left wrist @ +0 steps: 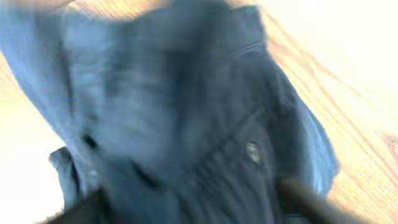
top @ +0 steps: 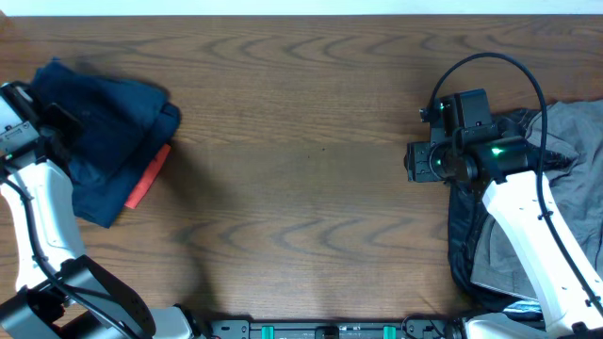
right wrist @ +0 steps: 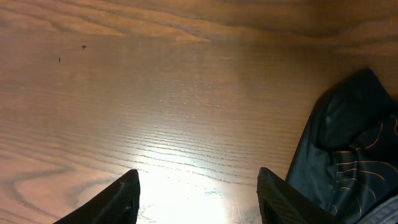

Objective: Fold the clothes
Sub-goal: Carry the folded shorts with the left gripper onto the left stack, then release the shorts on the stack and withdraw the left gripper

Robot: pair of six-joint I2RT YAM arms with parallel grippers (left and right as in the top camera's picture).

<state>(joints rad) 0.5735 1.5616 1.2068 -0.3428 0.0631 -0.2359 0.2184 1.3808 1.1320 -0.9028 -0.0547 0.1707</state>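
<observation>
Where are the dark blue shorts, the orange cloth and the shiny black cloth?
dark blue shorts (top: 99,141): overhead view, middle of the bunched heap.
orange cloth (top: 148,177): overhead view, the strip peeking out under the shorts' edge.
shiny black cloth (right wrist: 348,155): right wrist view, its crumpled middle.

The left wrist view is smeared by motion blur. The navy shorts (left wrist: 186,112) fill it, and a small pale button (left wrist: 252,152) is barely readable. The left gripper (left wrist: 193,206) appears only as dark smudges at the bottom edge, so its grip cannot be judged. From overhead, an orange-red piece (top: 146,179) lies mostly buried under the shorts, with one strip showing. The grey shorts (top: 575,132) run off the right edge. The right arm (top: 518,202) covers part of them and part of the shiny black piece (top: 460,240).
</observation>
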